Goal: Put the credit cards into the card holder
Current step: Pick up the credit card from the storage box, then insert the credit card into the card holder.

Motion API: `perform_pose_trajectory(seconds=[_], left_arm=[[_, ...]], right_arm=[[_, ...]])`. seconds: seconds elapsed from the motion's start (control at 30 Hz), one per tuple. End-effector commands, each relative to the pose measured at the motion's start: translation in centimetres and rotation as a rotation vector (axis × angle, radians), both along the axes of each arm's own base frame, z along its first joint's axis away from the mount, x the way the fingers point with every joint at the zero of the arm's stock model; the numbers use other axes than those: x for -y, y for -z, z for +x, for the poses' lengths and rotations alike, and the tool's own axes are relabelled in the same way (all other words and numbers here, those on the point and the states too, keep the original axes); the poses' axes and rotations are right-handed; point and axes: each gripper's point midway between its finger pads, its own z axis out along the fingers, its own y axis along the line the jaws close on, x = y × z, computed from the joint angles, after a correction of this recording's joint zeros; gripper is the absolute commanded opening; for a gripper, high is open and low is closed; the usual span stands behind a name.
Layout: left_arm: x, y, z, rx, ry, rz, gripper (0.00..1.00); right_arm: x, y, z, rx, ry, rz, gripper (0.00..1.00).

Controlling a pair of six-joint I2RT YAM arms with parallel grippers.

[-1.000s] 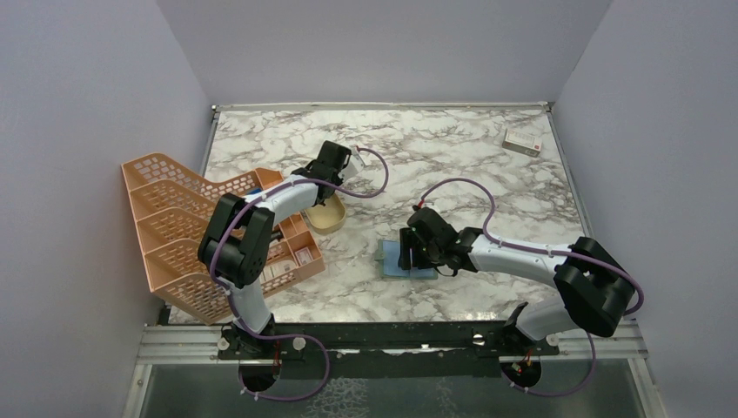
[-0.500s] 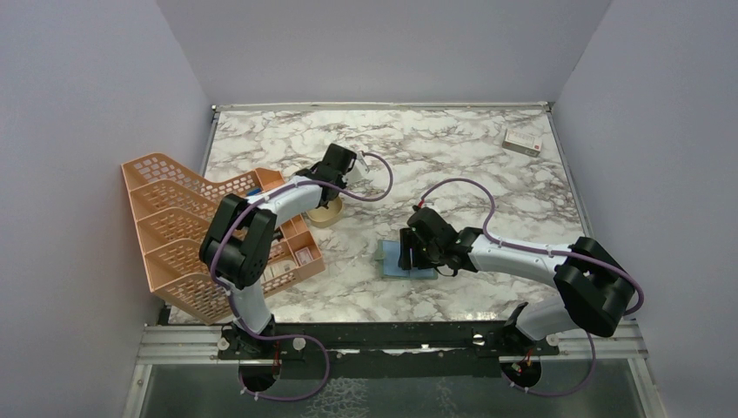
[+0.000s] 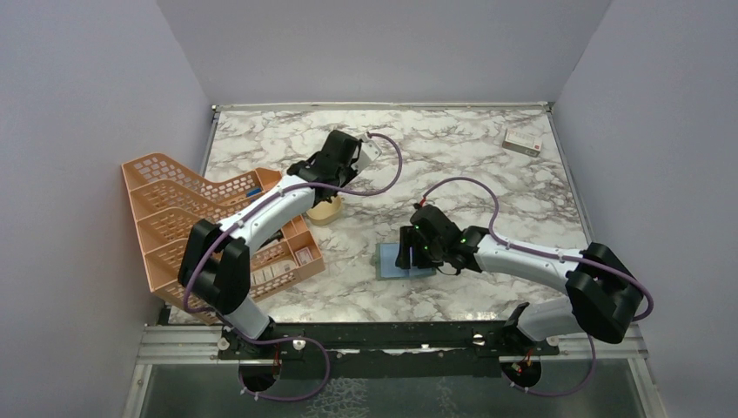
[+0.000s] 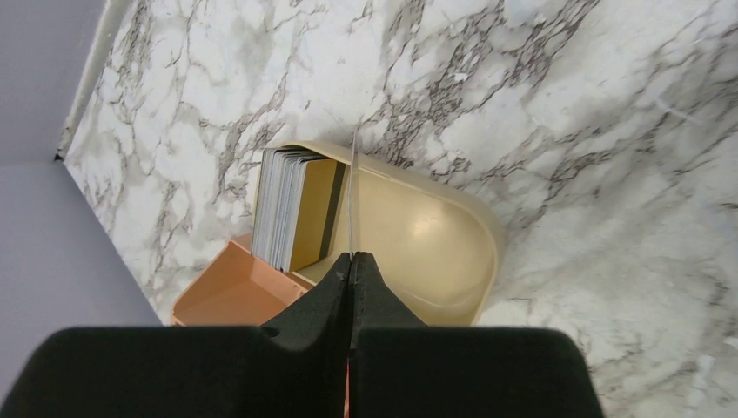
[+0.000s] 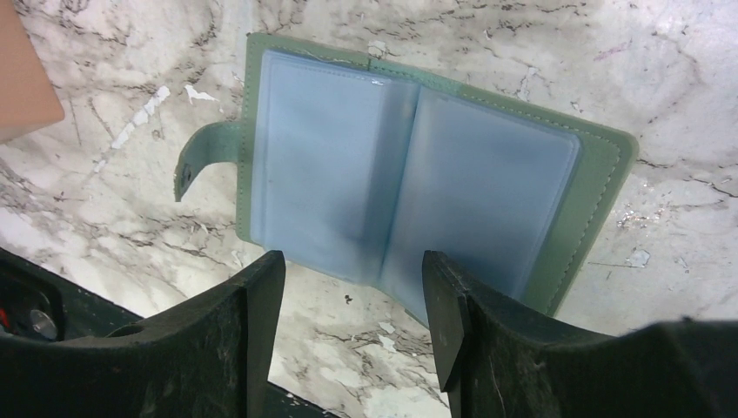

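Edgewise, credit card (image 4: 352, 200) pinched between left jaws, above tin (image 4: 426, 235)

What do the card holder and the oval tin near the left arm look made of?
Card holder: matte grey-green cover, leather-like, stitched along its edge; its inner pockets look like clear soft plastic, glossy with glare. Oval tin: pale gold, smooth with a soft sheen, probably thin metal, though plastic cannot be ruled out.

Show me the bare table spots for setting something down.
Widest: the far stretch between the left gripper and the white box. Also bare: the near strip between the orange rack and the card holder. Crowded around the gold tin, beside the rack.
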Motion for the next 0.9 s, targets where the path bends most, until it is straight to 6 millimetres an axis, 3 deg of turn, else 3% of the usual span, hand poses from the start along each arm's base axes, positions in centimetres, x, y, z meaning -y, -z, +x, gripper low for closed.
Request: perform_pose_trajectory(seconds=[0.0,0.33,0.47,0.67,0.87], left_arm=[[2.9,-3.7,-2.3,-0.026,-0.024,-0.317,0.00],[9.3,-7.4,-7.7,-0.264,0.018,-0.822,0.00],[10.7,-7.9,-9.2,-0.326,0.013,-0.990,0.00],[12.1,-6.7,-10.8,-0.443,-0.070,-1.237,0.00],[12.8,-2.1,-12.3,-0.602,-0.201,-1.336,0.00]], right_arm=[[-0.1,-1.4,0.4,0.021,0.001,-0.012,0.58],[2.0,-2.6,1.1,0.096,0.042,-0.076,0.37],[2.8,-2.2,1.2,0.099,0.063,-0.116,0.33],[4.0,-1.8,1.4,0.119,0.090,-0.153,0.27],[4.5,-0.6,1.2,0.108,0.094,-0.180,0.22]])
